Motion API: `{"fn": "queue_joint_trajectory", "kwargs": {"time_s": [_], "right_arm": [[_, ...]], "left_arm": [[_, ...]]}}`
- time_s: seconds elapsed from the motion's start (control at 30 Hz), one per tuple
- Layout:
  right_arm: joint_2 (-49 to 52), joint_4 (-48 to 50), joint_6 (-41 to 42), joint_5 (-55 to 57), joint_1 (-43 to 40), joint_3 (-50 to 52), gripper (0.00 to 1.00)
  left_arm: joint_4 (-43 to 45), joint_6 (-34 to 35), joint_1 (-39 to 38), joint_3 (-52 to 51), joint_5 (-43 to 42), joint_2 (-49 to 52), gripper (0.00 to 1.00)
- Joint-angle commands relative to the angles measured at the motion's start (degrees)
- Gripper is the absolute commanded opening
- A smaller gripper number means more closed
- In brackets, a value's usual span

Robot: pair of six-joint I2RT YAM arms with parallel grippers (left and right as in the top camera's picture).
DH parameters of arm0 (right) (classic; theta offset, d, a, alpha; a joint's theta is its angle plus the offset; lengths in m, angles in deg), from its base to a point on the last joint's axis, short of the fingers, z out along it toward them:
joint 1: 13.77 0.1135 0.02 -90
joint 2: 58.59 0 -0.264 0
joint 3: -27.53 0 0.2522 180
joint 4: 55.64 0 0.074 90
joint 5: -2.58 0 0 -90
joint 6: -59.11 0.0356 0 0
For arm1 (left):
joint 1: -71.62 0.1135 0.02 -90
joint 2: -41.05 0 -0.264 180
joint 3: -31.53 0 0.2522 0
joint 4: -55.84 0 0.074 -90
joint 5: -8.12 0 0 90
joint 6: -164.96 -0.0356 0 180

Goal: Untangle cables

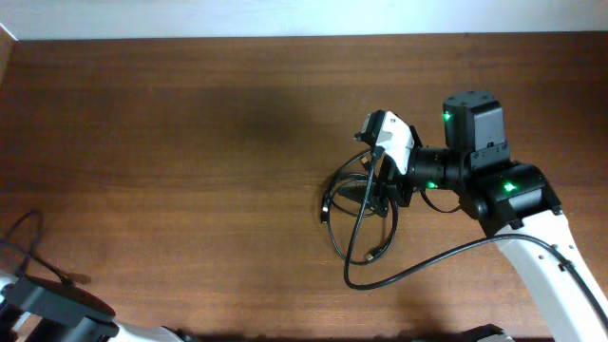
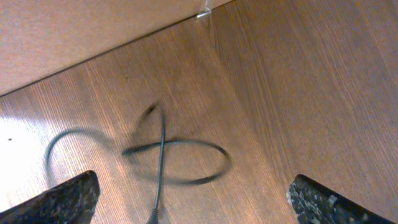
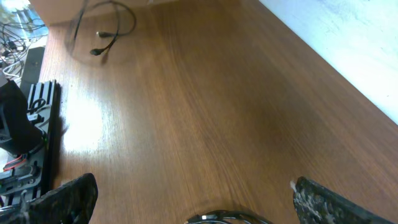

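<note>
Fingers of the left gripper (image 2: 199, 202) are seen spread wide at the lower corners of the left wrist view, released, with nothing clamped between them. A loose cable (image 2: 163, 155) is shown just beyond them on the table (image 2: 298, 93), laid in a flattened loop crossed by a second strand that runs down between the fingertips to the frame edge. Its outline is blurred, and neither finger is seen touching it. In the overhead view this cable is found at the left edge of the table, toward the front, beside the left arm (image 1: 57, 313). Farther in, right of the middle, the other cables (image 1: 361, 211) are bunched in a loose tangle of overlapping loops. The right gripper (image 1: 385, 190) is held directly above this tangle, its fingers parted wide and nothing grasped. Only a sliver of cable is caught at the bottom edge of its wrist view. Beyond, the table is bounded at its far edge by a pale wall (image 1: 285, 14).
</note>
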Motion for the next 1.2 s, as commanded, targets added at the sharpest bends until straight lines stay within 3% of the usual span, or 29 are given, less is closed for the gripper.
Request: {"fn": "queue_joint_trajectory", "kwargs": {"time_s": [0.0,0.2,0.43,0.77,1.0,1.17], "right_arm": [[-0.68,0.0,0.48,0.5,0.0,-0.66,0.99],[-0.68,-0.02,0.48,0.5,0.0,-0.66,0.99],[-0.68,-0.02,0.48,0.5,0.0,-0.66,0.99],[-0.68,-2.36,0.5,1.64,0.0,-0.66,0.99],[-0.68,-10.97,0.61,14.62,-0.04,-0.66,0.99],[-0.68,-14.71,14.56,35.32,-0.13,-0.63,0.99]], "left_arm": [[0.17,0.39,0.17,0.0,-1.18,0.48,0.99],[0.17,1.7,0.0,0.02,-6.08,0.46,0.99],[0.17,-3.91,-5.44,0.02,-10.45,0.46,0.99],[-0.94,-12.94,-27.06,0.0,-13.03,0.46,0.99],[-4.9,-16.83,-43.15,0.0,-13.0,0.48,0.99],[-6.73,-16.79,-53.68,0.0,-13.0,0.63,0.99]]}}
